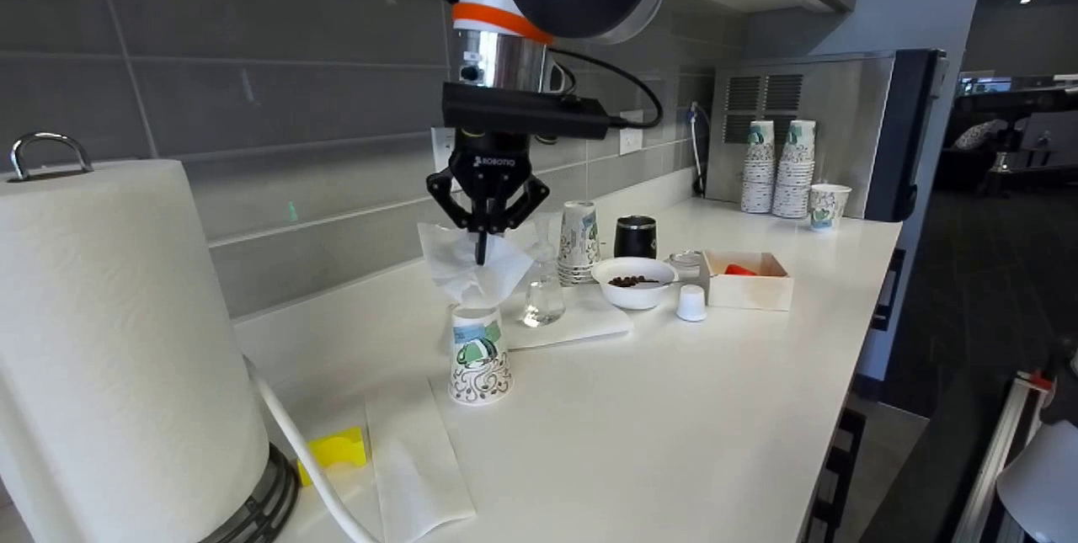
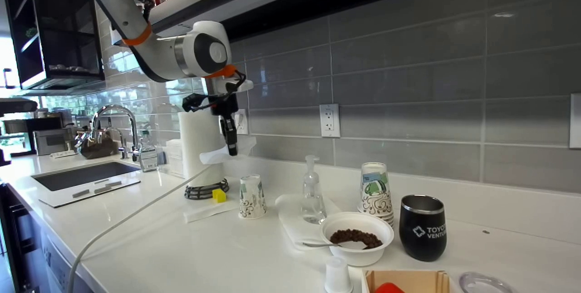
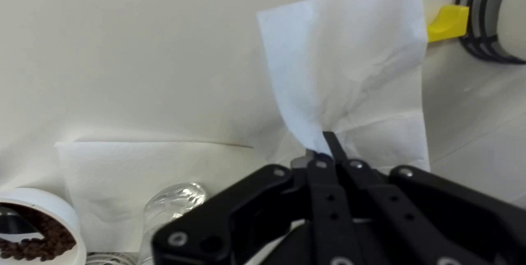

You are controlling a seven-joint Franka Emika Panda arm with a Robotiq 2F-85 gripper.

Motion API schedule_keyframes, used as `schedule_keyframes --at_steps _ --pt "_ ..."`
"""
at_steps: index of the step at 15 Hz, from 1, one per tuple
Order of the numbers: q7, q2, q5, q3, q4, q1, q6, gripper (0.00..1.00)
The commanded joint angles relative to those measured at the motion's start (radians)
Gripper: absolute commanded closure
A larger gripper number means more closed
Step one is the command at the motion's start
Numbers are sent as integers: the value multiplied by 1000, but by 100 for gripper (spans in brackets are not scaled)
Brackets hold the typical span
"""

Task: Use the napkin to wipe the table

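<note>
Gripper (image 1: 481, 257) closed tight, pinching napkin (image 3: 365, 63) clear of countertop (image 1: 657, 425); black mug (image 2: 421, 243) in both exterior views only.

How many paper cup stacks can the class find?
3: one stack near the white bowl, a second stack and a third stack by the steel appliance; others may be hidden.

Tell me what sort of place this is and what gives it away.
Probably an office kitchen or break room. The sink says kitchen; the stacks of paper cups and the black tumbler lettered TOYOTA lean toward a workplace rather than a home.
</note>
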Motion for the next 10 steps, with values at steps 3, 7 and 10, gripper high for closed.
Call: schedule_keyframes --at_steps 3,7,10 --pt "78 50 -96 -21 28 27 76 100" --pt "179 69 -154 -73 44 8 76 100" --pt "289 101 -172 -109 73 2 68 100"
